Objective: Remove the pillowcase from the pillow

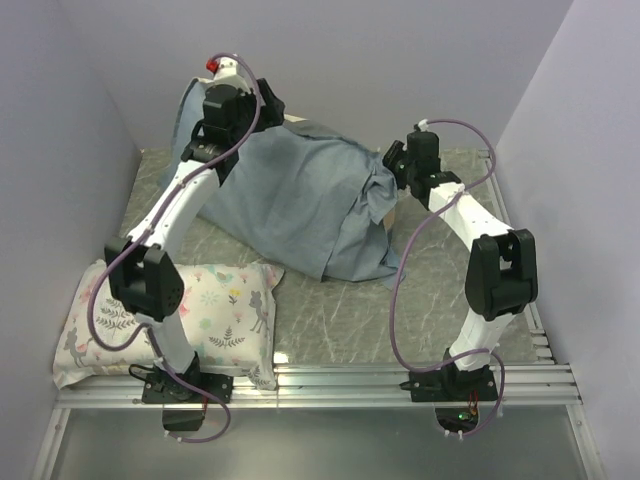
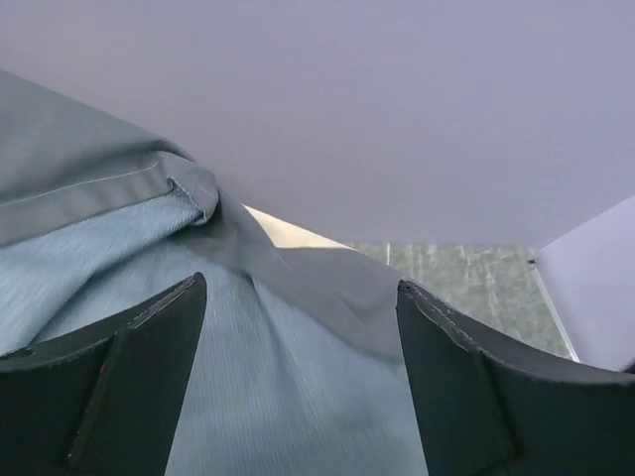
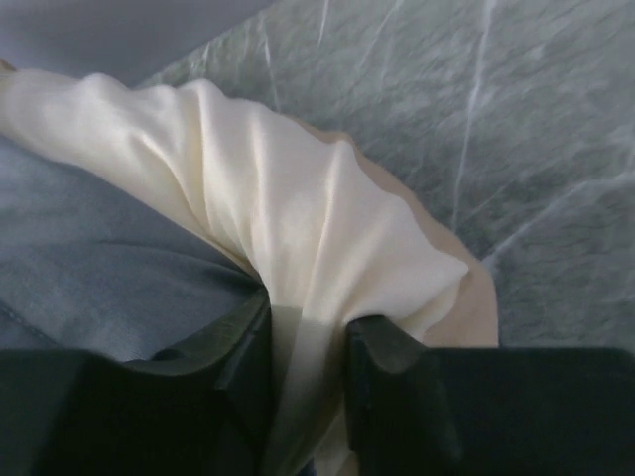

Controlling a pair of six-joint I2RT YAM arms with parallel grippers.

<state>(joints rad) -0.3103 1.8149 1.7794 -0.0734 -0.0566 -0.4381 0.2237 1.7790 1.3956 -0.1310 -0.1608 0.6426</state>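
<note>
Where the right hand is pinched tight on a corner of the plump cream-white pillow, that corner pokes from the right end of the soft grey-blue fabric pillowcase, which hides the rest. Raised over the pillowcase's far left end, the left hand gapes wide, holding nothing. Both task things lie on the grey-green marbled surface.

Grey-blue pillowcase heaped on table
</note>
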